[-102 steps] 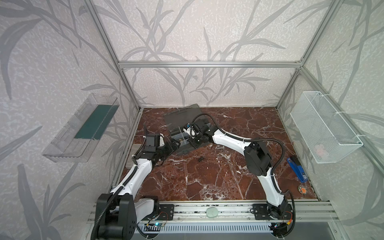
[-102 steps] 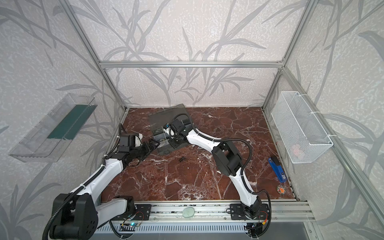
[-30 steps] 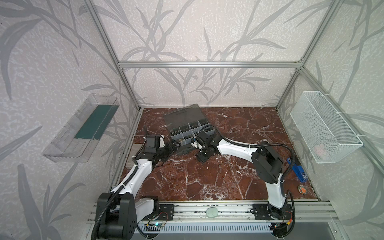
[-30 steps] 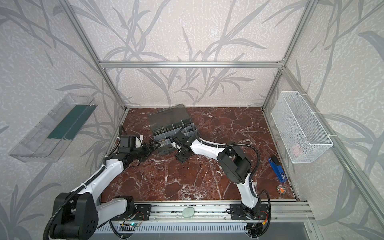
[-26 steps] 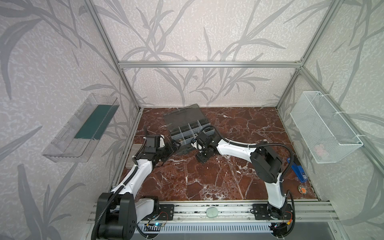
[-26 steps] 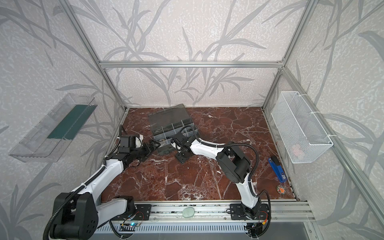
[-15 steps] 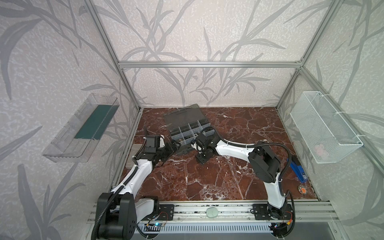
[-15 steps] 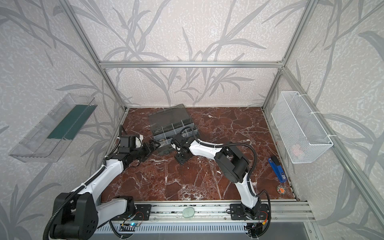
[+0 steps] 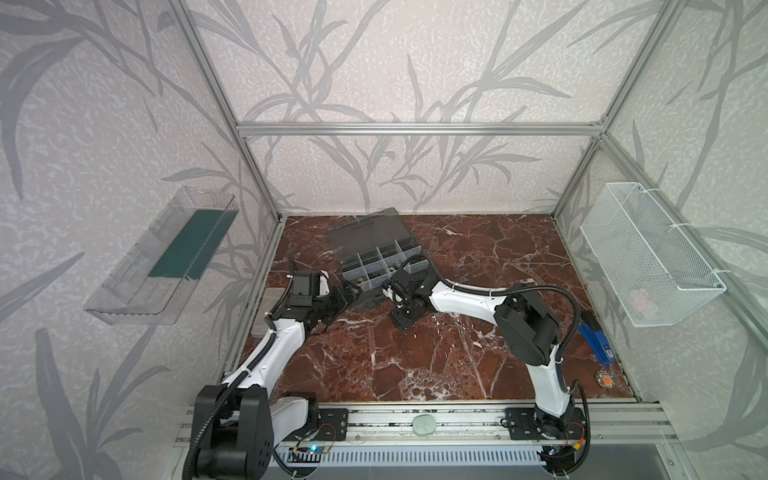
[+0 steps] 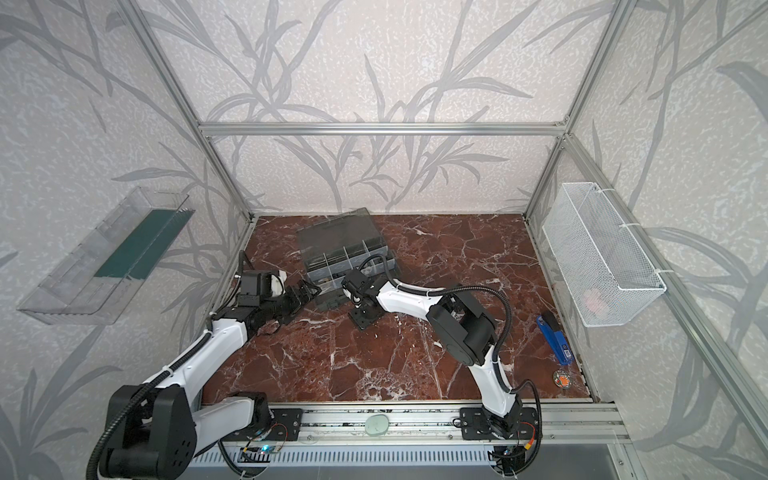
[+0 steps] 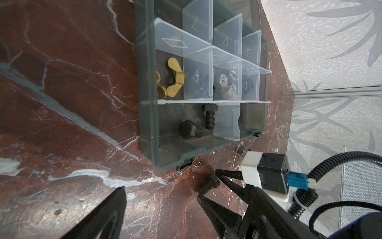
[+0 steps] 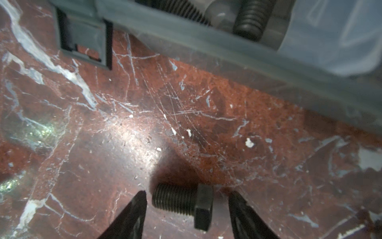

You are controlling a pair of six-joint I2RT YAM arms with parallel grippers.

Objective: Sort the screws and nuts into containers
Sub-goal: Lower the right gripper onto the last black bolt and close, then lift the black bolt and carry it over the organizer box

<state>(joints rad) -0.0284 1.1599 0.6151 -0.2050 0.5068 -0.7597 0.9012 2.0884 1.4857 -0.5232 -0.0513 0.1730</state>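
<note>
**Right gripper set down over a loose screw in front of the case**

The right gripper (image 12: 187,192) has its jaws apart, with a black screw (image 12: 177,200) lying flat between them, fingers close on either side but not yet pinching. Seconds earlier this gripper hung over the containers (image 11: 196,68). It has since dropped to the marble floor (image 12: 124,128), just beside the organizer case (image 11: 147,103). That suggests one drop-off is done and the next pick is starting. Two sorted screws (image 11: 209,118) and silver nuts (image 11: 226,82) already sit in separate cells. The left gripper (image 9: 348,294) waits wide open near the case's corner.
</note>
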